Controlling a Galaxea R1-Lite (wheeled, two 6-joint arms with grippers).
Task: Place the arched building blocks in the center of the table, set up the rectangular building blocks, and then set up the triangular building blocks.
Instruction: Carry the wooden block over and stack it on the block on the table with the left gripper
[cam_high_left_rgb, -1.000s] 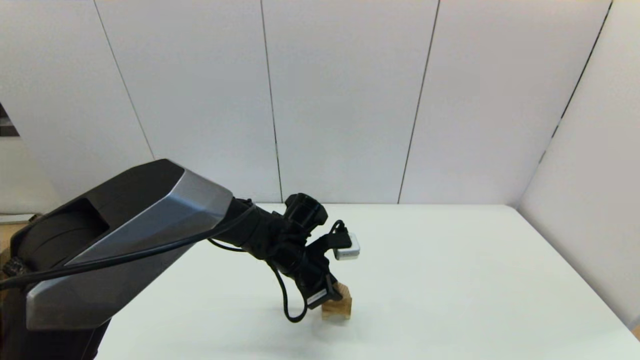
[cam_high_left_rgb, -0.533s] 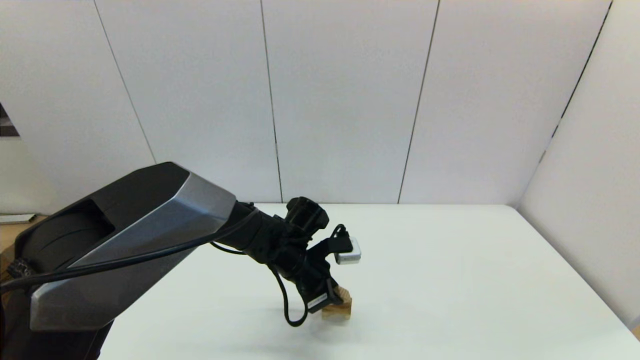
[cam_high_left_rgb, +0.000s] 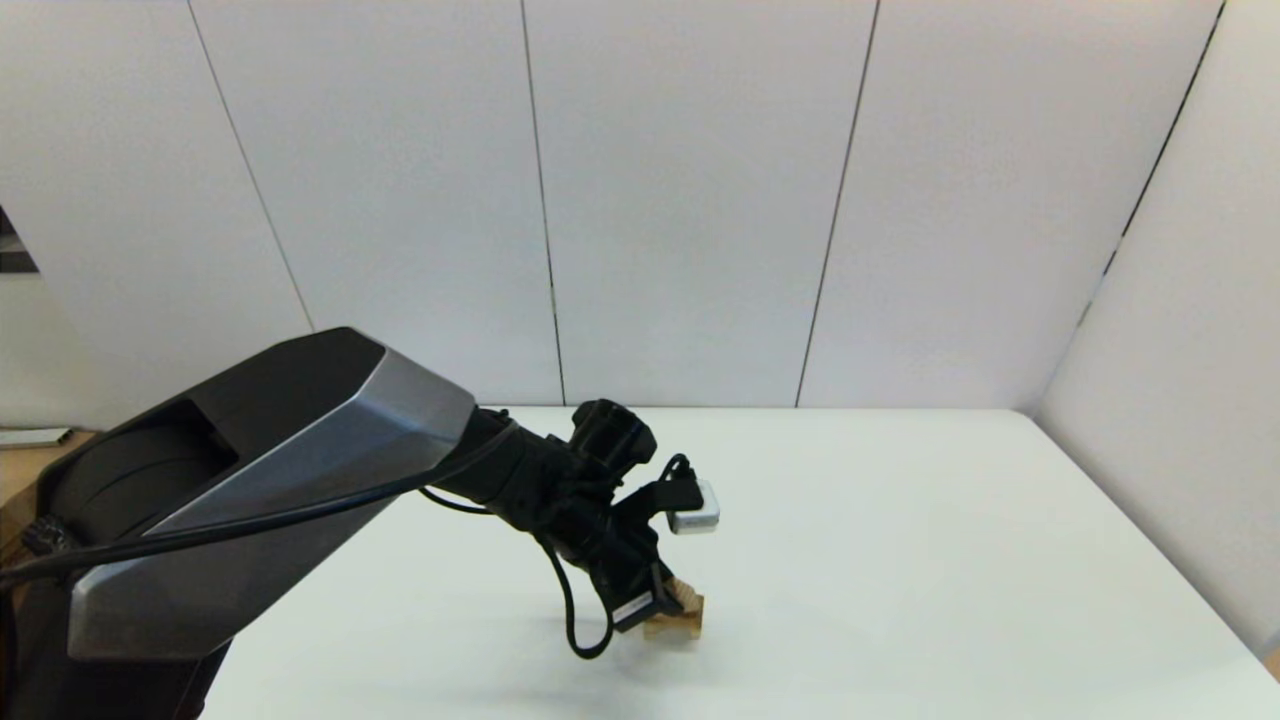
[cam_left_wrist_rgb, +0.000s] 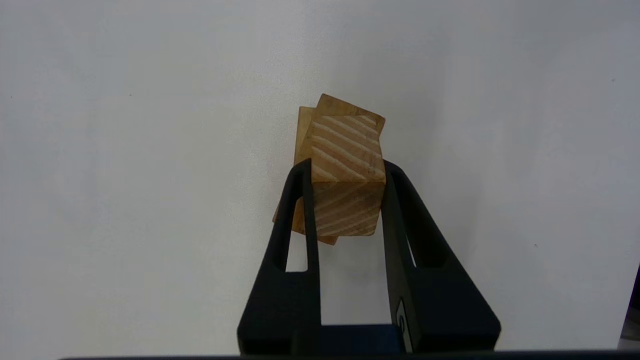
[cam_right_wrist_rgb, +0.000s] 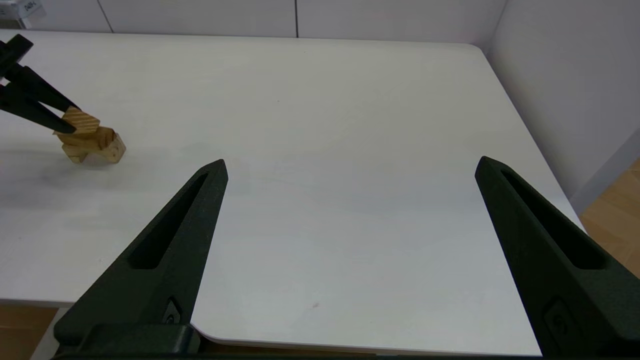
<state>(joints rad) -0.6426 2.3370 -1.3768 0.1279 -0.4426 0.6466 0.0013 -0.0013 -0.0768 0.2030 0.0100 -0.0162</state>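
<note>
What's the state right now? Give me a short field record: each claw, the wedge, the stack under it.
left claw: shut on the small light-wood triangular wedge, held at the top of the stack
wedge contact: cannot tell whether it rests on the slab yet
stack: flat tan wooden slab lying on the chunky light-wood arched block, partly hidden in the left wrist view
right claw: open, empty, near the table's edge, well away from the stack
surface: white rounded-corner table
</note>
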